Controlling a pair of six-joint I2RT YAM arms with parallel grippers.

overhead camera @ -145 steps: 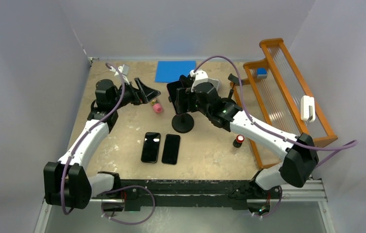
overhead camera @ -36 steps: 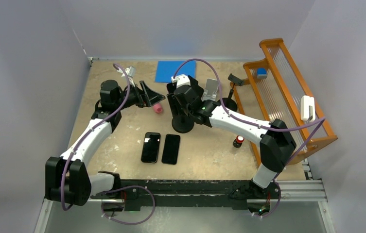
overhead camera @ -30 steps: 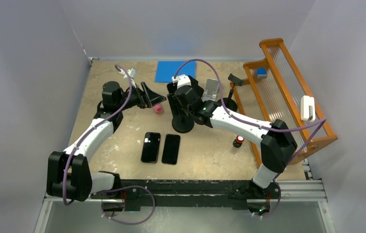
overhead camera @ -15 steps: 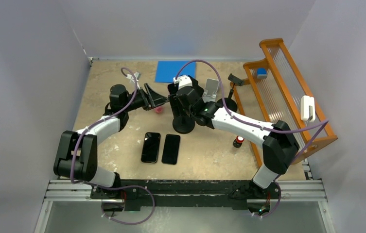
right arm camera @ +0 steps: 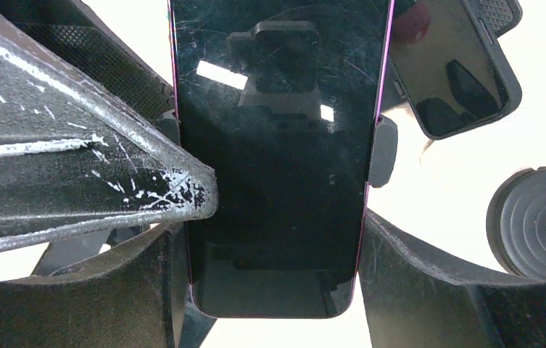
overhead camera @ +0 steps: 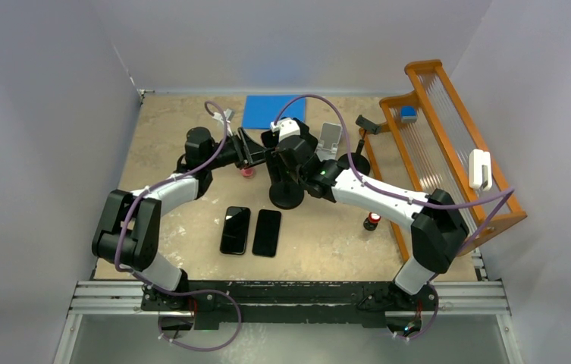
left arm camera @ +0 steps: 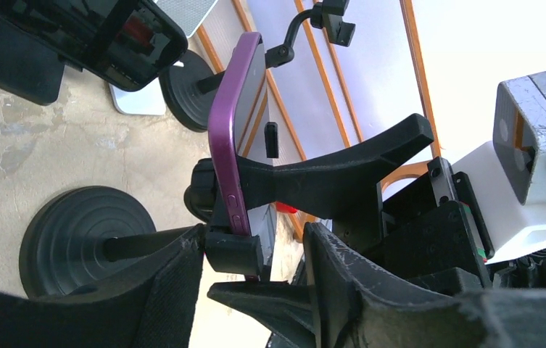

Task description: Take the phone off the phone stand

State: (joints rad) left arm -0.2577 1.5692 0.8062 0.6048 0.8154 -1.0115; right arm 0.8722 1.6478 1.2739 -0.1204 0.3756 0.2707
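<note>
The phone [right arm camera: 277, 145], dark-screened with a purple rim, stands upright in the black phone stand [overhead camera: 286, 196]. In the left wrist view the phone [left arm camera: 230, 138] is edge-on, its lower end sitting in the stand's clamp [left arm camera: 233, 250]. My right gripper [right arm camera: 273, 239] is shut on the phone, one finger against each long edge near its lower end. My left gripper [left arm camera: 254, 235] straddles the clamp. One finger touches it and a gap shows on the other side, so it is open. From above, both grippers [overhead camera: 267, 153] crowd the stand's head and hide the phone.
Two dark phones [overhead camera: 235, 230] [overhead camera: 267, 233] lie flat in front of the stand. A pink object [overhead camera: 248, 171] sits beside my left gripper. A blue mat [overhead camera: 271, 111] lies at the back, an orange rack [overhead camera: 449, 144] on the right, a second stand [overhead camera: 358, 148] behind.
My left arm has reached right to the stand and its jaws have narrowed around the clamp. My right gripper has closed on the phone.
</note>
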